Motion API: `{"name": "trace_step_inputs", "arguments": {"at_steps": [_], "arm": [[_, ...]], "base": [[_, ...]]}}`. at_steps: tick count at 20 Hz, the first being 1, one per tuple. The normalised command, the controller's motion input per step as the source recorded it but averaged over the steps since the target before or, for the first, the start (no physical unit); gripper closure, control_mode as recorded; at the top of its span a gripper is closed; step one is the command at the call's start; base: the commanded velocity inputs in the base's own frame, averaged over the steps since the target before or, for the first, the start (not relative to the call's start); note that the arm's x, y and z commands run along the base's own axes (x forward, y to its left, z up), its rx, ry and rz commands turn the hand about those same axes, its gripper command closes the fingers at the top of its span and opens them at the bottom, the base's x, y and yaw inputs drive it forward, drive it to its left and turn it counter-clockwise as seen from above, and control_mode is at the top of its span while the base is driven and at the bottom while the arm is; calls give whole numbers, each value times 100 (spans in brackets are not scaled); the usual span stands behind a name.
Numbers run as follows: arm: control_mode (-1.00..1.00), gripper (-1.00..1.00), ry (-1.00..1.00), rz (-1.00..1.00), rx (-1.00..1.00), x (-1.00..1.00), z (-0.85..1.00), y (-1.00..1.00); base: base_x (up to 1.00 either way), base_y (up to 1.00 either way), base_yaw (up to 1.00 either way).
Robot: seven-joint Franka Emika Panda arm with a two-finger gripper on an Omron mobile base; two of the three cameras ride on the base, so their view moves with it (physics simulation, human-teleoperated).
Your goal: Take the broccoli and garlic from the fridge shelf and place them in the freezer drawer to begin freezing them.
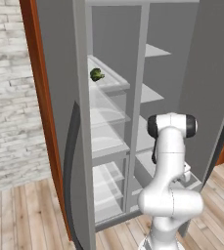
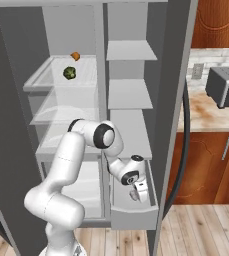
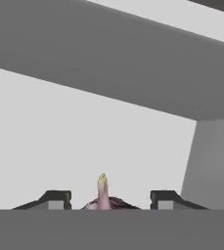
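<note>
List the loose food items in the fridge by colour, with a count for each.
Dark green, the broccoli on the upper shelf: 1
Orange, a small item behind it: 1
Pale pinkish, the garlic between the gripper fingertips, over the drawer: 1
Total: 3

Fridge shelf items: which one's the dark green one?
The broccoli, the lumpy dark green floret nearer the shelf's front edge on the upper left shelf. The other item is small and orange-brown, further back on that shelf.
</note>
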Motion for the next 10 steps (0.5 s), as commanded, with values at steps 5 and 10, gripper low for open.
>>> {"name": "trace_step_inputs", "arguments": {"at_steps": [5, 10], "arm": [[-100, -100, -1, 0, 0, 0, 5, 0], [-100, -100, -15, -1, 0, -24, 80, 16]], "base": [[0, 0, 0], [0, 0, 0]]}}
